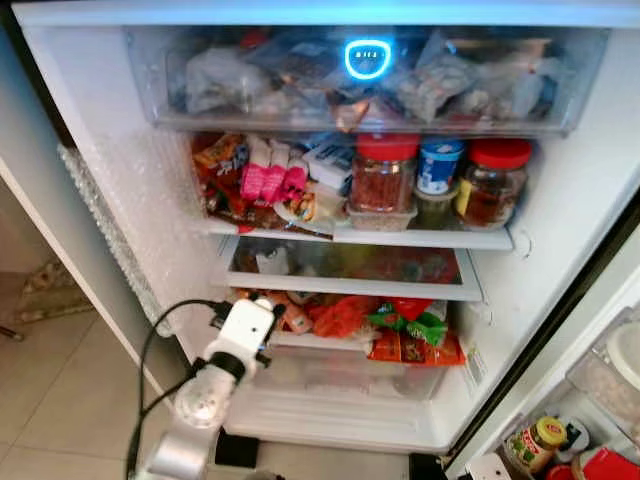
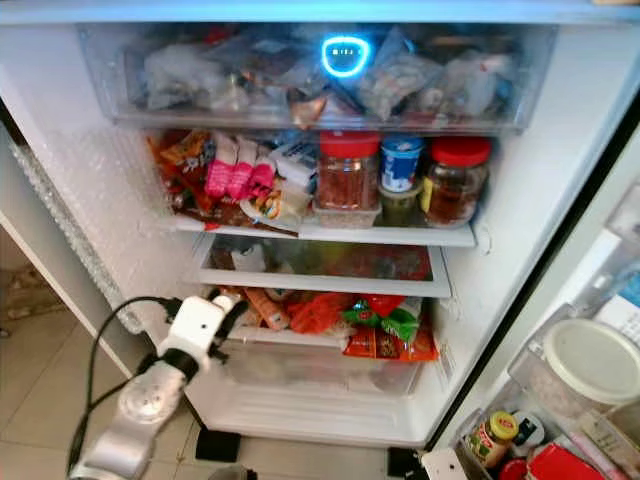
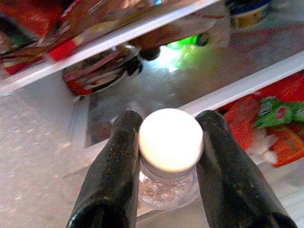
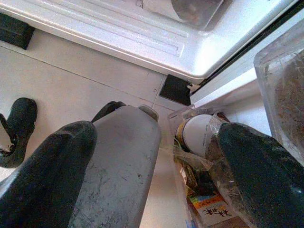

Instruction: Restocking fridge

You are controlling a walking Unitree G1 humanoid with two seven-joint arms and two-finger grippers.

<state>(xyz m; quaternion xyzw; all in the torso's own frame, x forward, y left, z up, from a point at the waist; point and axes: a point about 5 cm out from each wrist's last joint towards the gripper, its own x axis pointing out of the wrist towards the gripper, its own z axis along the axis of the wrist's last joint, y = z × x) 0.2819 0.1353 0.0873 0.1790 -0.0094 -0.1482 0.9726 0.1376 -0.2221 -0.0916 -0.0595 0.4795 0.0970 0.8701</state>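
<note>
My left gripper (image 3: 168,121) is shut on a small clear bottle with a white screw cap (image 3: 171,140), one black finger (image 3: 116,156) on each side of its neck. In the left eye view the left arm (image 1: 240,340) reaches into the open fridge at the left end of the lower shelf (image 1: 300,340), just under the glass shelf (image 1: 350,285). My right gripper (image 4: 156,135) hangs open over the tiled floor in front of the fridge's base, with a grey object showing between its fingers.
Snack packets (image 1: 405,335) crowd the lower shelf's middle and right. Above, two red-lidded jars (image 1: 383,175) and a blue-lidded tub (image 1: 438,165) stand beside pink packets (image 1: 270,180). A full clear drawer (image 1: 370,80) sits on top, a crisper drawer (image 1: 350,375) below. Door bins with jars (image 1: 540,440) are at right.
</note>
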